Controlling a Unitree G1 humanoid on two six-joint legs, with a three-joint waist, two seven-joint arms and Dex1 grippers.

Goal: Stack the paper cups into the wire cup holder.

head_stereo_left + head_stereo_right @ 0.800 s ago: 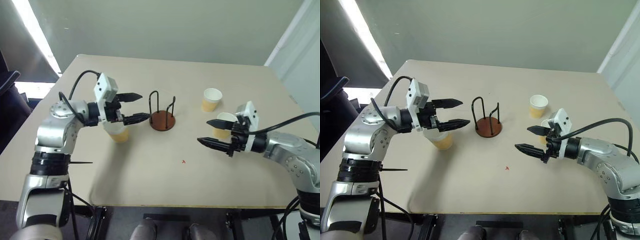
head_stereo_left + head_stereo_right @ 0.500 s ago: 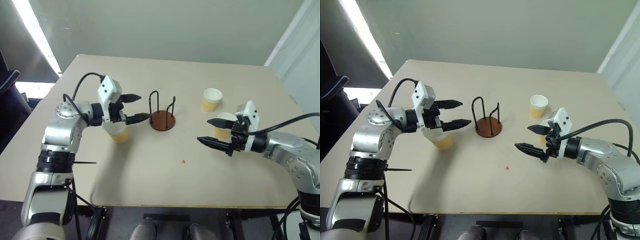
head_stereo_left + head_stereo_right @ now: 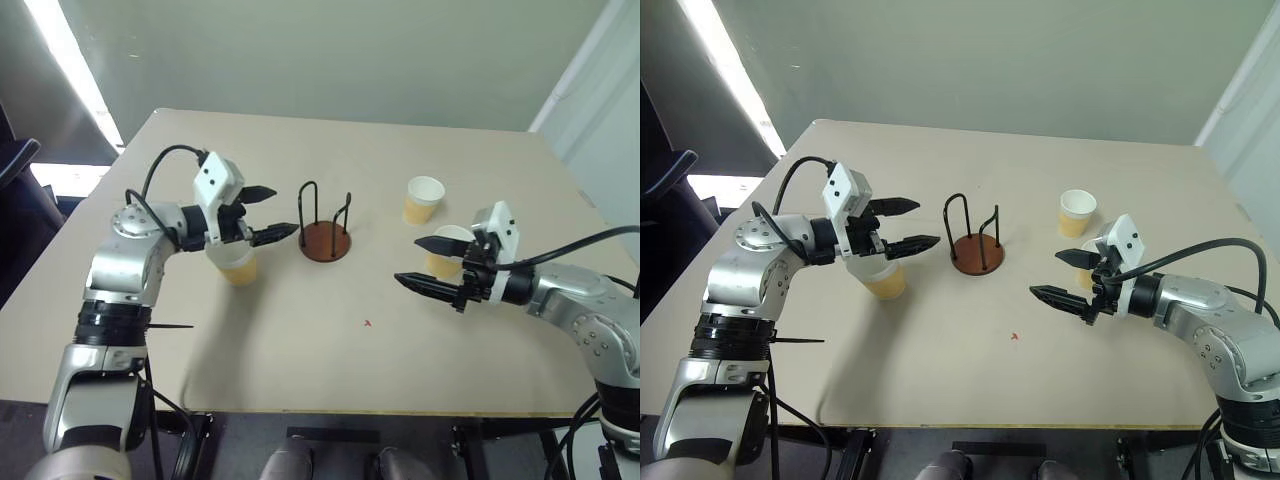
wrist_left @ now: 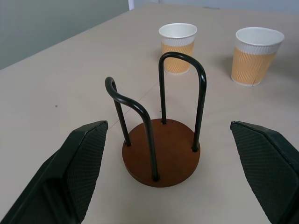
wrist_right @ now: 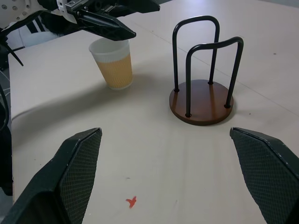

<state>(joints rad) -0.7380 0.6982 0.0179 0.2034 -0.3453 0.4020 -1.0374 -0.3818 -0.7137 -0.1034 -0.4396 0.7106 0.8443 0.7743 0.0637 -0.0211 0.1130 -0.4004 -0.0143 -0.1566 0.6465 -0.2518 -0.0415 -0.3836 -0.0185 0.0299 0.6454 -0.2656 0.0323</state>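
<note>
Left eye view, layout: beige rectangular tabletop carrying the round reddish-brown disc base with two upright black wire loops, the wire cup holder, near the middle; three small tapered paper cups, white at rim and pale orange below, spread to either side of it.
Holder, contents: nothing inside; no cup stacked yet, so task judged at its very start.
Left cup: upright, just left of the holder, directly under the left gripper; probably first pick, being nearest the holder.
Far right cup: upright, well right of the holder, towards the far edge, free of either arm.
Near right cup: upright, partly hidden behind the right gripper; contact not discernible.
Spacing, likely reason: cups set apart and open side up, leaving room for fingers round each wall and a straight drop between the loops.
Left gripper, state: released, two black fingers spread wide, nothing between them.
Left arm, pose: elbow bent out, forearm crossing inward, fingers near level and aimed at the holder, raised above the left cup's rim rather than round it.
Right gripper, state: released likewise, fingers parted wide and holding nothing.
Right arm, pose: forearm reaching in from the right, fingers near level, pointing left towards the holder, tips over bare table.
Left wrist view, confirmation: holder framed between the spread fingers, both right-hand cups beyond it.
</note>
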